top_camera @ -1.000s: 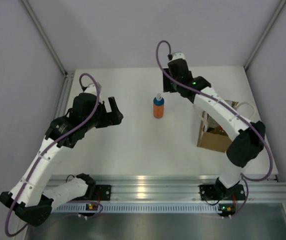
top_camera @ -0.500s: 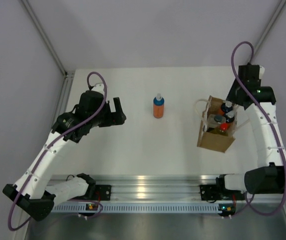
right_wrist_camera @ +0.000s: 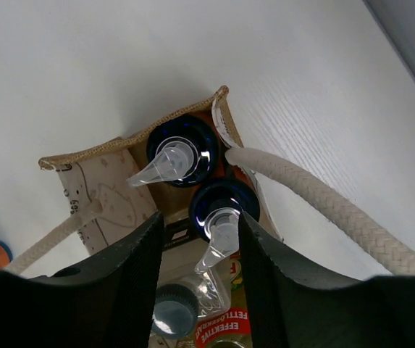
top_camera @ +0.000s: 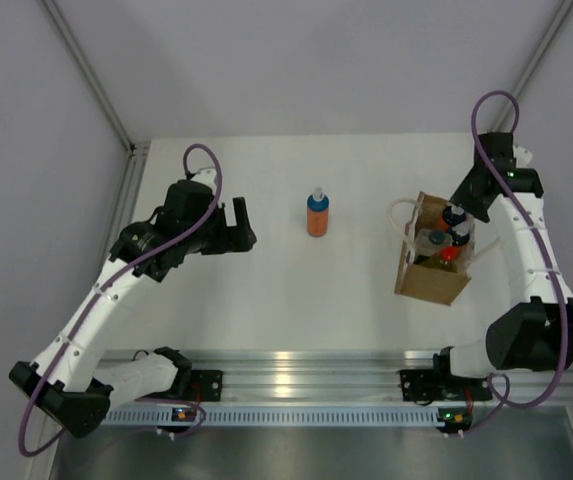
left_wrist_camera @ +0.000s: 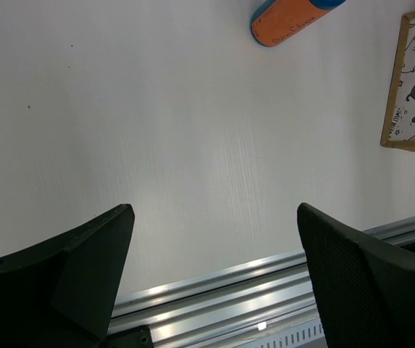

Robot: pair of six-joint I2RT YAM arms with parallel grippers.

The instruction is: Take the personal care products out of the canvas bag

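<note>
1. At frame right, the right gripper has swung back over the canvas bag, jaws spread and empty
2. One orange bottle stands at centre; others remain bagged
3. At left, the left gripper idles, released

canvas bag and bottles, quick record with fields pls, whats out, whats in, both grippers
out of bag: one orange bottle, upright on table
in canvas bag: two dark-capped pump bottles, clear bottle, red-labelled bottle partly hidden
right gripper: open, above bag mouth
left gripper: open, holding nothing
</note>
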